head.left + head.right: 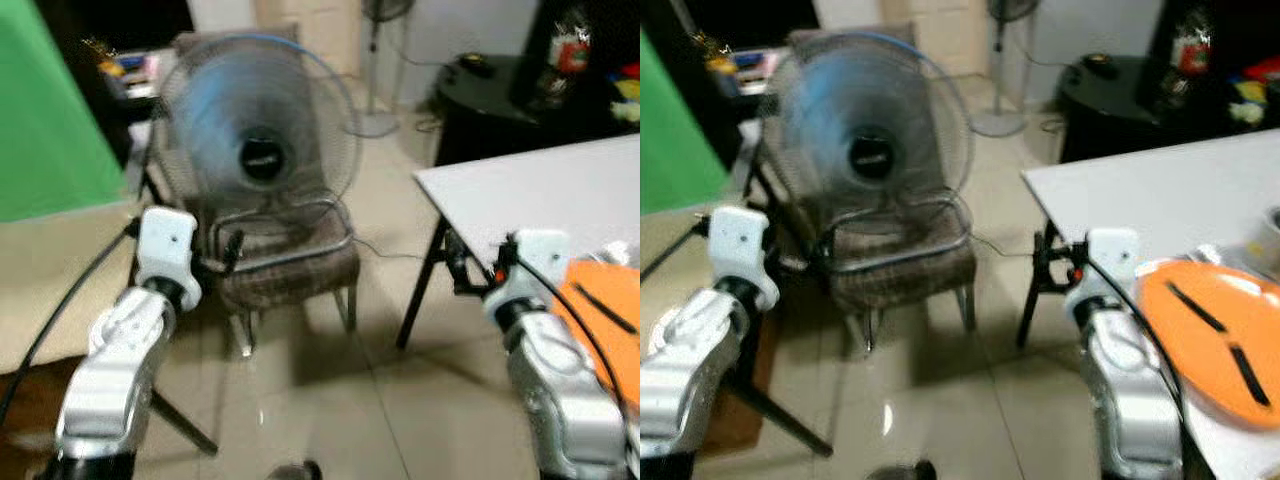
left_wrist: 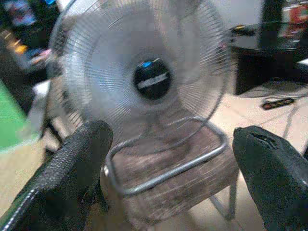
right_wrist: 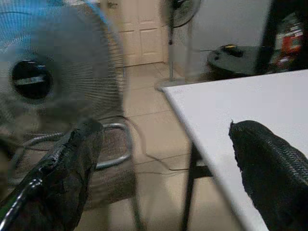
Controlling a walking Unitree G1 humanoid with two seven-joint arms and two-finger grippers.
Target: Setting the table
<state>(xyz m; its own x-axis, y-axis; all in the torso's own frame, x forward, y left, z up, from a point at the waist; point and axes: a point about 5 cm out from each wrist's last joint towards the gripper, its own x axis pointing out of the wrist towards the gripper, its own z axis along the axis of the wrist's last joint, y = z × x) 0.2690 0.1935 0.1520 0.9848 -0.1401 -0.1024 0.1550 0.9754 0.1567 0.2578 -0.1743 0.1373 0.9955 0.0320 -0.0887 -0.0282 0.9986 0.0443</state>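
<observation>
Both silver arms reach forward at about the same height, elbows low, wrists level. Left tool [image 2: 168, 168] has its black fingers [image 2: 72, 168] spread wide, nothing between them. Right tool [image 3: 168, 168] is the same: fingers [image 3: 269, 163] far apart, empty.
</observation>
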